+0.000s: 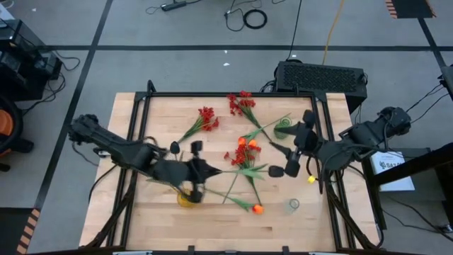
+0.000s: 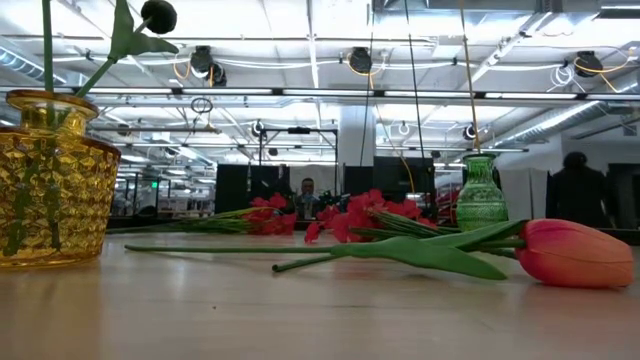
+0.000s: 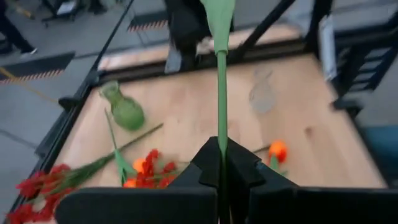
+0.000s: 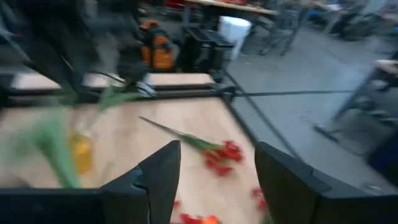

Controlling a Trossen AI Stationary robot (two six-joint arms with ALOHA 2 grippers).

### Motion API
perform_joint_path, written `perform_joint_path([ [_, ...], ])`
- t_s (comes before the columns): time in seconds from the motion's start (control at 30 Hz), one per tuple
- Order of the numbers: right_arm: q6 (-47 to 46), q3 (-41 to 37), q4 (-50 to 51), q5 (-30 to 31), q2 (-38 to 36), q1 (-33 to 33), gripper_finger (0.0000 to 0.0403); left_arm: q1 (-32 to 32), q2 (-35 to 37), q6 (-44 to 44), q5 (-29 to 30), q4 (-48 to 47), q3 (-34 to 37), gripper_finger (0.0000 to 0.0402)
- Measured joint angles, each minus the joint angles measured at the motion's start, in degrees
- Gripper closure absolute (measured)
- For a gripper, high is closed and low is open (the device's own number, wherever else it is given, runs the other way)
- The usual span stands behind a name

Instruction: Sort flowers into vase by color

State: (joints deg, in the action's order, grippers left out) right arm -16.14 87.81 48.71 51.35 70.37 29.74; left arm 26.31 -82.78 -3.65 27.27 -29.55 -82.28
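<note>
Left wrist view: left gripper (image 3: 222, 163) clenched on green stem (image 3: 222, 93), high above table. Right gripper (image 4: 214, 177) released, fingers apart, near green vase (image 1: 283, 127). Red flowers (image 1: 207, 117), orange tulip (image 1: 256, 209) lay loose on table (image 1: 163, 113).

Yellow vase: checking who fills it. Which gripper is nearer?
Left. The left gripper is off to the right of the yellow vase, clamping a green stem; the right gripper is open, far across the table.
</note>
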Motion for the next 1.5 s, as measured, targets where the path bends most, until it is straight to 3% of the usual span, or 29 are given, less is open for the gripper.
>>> perform_joint_path([
  [0.23,-6.0,-1.4,5.6,4.2,-0.3,-0.9,0.0204,5.5,9.6,5.4,0.0,6.8,0.0,0.0396],
  [0.37,-4.7,-8.2,-4.7,4.1,-0.3,-0.9,0.0204,8.4,10.7,10.1,0.2,15.2,0.2,0.0396],
  [0.5,5.6,-21.0,-33.1,-0.3,0.1,-0.8,0.0204,10.1,9.1,14.0,-0.3,24.1,3.7,0.0396],
  [0.73,28.6,-41.2,-93.9,-24.4,5.7,-0.7,0.0205,9.1,6.1,16.1,-0.3,44.7,13.6,0.0398],
  [0.83,32.0,-43.2,-107.6,-30.7,8.1,-0.9,0.0216,7.9,4.0,16.1,-0.2,55.0,18.4,0.0398],
  [0.97,31.5,-41.3,-110.4,-36.8,10.5,-1.2,0.0239,5.9,0.2,15.7,0.0,64.5,22.2,0.0399],
  [1.23,29.7,-32.5,-108.2,-34.6,17.5,-1.4,0.0270,4.0,-7.0,14.6,-1.6,75.0,23.3,0.0399],
  [1.5,30.2,-26.4,-100.9,-33.2,19.8,-1.3,0.0273,4.1,-7.9,17.1,-1.8,78.1,23.3,0.0400],
])
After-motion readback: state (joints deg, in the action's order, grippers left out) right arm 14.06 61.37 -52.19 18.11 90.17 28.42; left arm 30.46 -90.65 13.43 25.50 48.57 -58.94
